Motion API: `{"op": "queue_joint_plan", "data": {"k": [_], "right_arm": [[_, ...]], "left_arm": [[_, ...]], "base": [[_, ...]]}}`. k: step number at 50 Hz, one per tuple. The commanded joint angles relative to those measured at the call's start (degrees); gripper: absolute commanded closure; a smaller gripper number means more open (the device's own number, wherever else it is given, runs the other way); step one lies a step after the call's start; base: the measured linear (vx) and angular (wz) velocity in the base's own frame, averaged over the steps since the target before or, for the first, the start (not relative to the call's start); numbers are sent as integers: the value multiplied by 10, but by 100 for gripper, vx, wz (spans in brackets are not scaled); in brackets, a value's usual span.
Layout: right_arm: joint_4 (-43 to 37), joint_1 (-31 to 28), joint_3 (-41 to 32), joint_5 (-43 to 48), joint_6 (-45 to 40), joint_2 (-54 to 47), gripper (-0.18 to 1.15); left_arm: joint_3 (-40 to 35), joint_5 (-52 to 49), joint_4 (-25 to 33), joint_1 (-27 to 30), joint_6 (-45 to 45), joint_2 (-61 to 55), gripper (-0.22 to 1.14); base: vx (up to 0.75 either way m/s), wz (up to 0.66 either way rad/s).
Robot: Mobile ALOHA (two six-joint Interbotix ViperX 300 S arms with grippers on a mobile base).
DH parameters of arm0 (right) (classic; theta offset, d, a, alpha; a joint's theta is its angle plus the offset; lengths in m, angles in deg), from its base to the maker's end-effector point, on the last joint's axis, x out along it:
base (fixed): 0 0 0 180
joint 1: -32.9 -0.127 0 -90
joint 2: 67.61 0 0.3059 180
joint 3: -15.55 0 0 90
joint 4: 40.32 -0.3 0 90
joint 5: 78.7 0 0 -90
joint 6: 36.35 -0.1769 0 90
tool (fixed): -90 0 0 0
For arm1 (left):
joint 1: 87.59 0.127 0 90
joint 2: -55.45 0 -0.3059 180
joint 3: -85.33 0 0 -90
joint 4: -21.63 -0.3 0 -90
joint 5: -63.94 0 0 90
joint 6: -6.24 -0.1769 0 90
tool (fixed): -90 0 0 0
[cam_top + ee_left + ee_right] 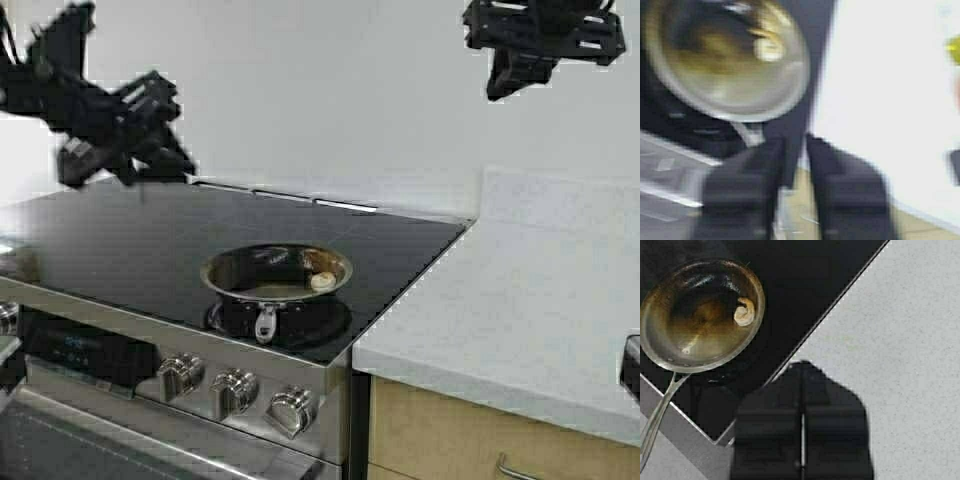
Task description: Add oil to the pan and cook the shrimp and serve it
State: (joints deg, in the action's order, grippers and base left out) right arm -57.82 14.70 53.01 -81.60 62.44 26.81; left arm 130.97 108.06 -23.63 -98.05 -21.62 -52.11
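The black glass cooktop (150, 250) fills the left and middle of the high view, with three metal knobs (235, 392) along its front edge at the lower left. To the right of it, the pale speckled countertop (540, 300) takes the right side of the frame, above a wooden cabinet front (440, 440) at the bottom right. The pan (275, 275) stands on the cooktop in the lower centre of the high view, near the front edge, with its short metal handle pointing toward the knobs. Its inside is stained brown and looks wet and shiny. The left gripper (160, 140) hangs in the air at the upper left of the high view, well apart from the pan; in the left wrist view its fingers (745, 185) stand a little apart with a narrow gap and hold nothing. The right gripper (520, 60) is high in the upper right corner, above the countertop; in the right wrist view its fingers (770, 440) are pressed together and empty. The shrimp (322, 282) lies inside the pan, on the right side of its floor, near the wall.
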Motion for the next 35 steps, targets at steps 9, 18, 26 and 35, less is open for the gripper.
{"op": "queue_joint_plan", "data": {"k": [9,18,26,35], "right_arm": [[1,-1,-6,0,2,5,90],[2,-2,-5,0,2,4,90],[2,-1,-8,0,2,5,90],[2,-1,-8,0,1,5,90]], "left_arm": [[-29,166,41,1,1,-183,-10],[-57,250,49,1,12,-305,-10],[-85,300,53,1,39,-384,-10],[-135,370,46,0,106,-459,-10]], "base": [[0,0],[0,0],[0,0],[0,0]]}}
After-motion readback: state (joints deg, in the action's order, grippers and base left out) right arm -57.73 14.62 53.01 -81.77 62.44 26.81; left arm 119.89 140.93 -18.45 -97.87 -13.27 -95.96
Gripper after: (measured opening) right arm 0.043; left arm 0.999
